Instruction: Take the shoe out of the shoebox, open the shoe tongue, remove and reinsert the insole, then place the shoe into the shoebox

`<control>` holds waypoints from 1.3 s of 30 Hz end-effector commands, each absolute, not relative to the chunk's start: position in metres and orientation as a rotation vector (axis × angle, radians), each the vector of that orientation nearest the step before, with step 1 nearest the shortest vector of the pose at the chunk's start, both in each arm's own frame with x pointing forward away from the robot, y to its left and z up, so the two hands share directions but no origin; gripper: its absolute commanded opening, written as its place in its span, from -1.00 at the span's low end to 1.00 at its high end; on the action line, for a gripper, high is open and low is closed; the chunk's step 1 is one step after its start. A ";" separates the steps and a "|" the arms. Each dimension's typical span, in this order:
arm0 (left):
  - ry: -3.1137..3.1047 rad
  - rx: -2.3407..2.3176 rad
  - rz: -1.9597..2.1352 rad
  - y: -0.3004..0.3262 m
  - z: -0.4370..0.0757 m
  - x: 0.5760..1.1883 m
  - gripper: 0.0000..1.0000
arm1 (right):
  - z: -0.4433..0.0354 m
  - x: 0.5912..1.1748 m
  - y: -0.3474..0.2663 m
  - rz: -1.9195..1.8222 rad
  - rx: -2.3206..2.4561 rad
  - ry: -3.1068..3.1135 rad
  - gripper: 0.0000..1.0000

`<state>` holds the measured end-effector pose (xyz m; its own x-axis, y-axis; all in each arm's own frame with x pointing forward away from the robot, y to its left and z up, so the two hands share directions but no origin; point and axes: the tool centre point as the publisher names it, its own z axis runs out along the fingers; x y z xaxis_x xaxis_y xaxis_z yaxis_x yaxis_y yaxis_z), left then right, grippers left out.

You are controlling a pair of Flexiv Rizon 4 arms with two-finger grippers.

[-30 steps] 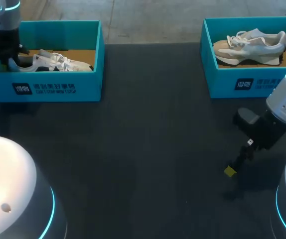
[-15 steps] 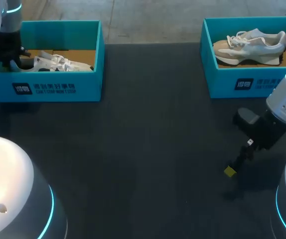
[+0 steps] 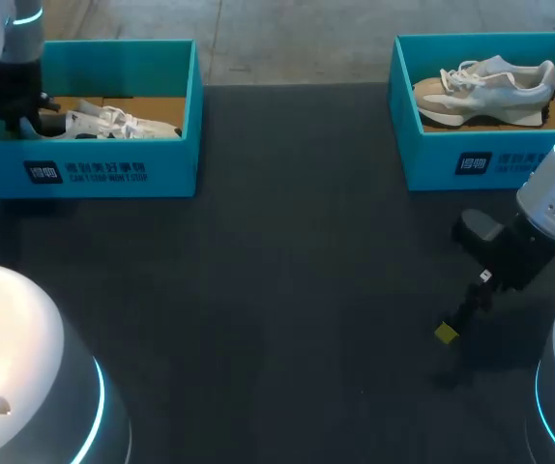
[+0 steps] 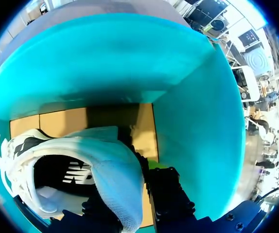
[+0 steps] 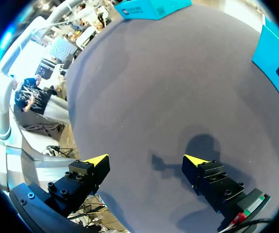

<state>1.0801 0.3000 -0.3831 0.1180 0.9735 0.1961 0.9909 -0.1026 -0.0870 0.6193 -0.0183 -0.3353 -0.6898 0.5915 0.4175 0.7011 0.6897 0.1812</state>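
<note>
Heel of shoe (image 4: 88, 153) — left pincer (image 4: 132, 194) clamped.

Second teal box (image 3: 423, 159) holding beige sneaker (image 3: 485, 89); dark table (image 3: 287, 271).

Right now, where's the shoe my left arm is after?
In the head view the white shoe is inside the teal shoebox at the table's far left corner, its heel clamped in the left arm's jaws.
</note>
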 end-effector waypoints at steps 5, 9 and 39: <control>-1.961 -2.217 -0.119 0.299 -0.386 1.080 -0.30 | -0.335 0.618 -0.017 -0.468 -1.021 -2.578 1.00; -1.964 -2.224 -0.120 0.299 -0.384 1.079 -0.17 | -0.335 0.618 -0.017 -0.468 -1.021 -2.578 1.00; -2.036 -2.373 -0.096 0.285 -0.325 1.078 1.00 | -0.335 0.618 -0.017 -0.468 -1.021 -2.578 1.00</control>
<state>1.0859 0.2826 -0.3342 0.1492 0.9870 0.0602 0.9885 -0.1504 0.0166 0.6193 -0.0183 -0.3353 -0.6898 0.5915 0.4175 0.7010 0.6897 0.1812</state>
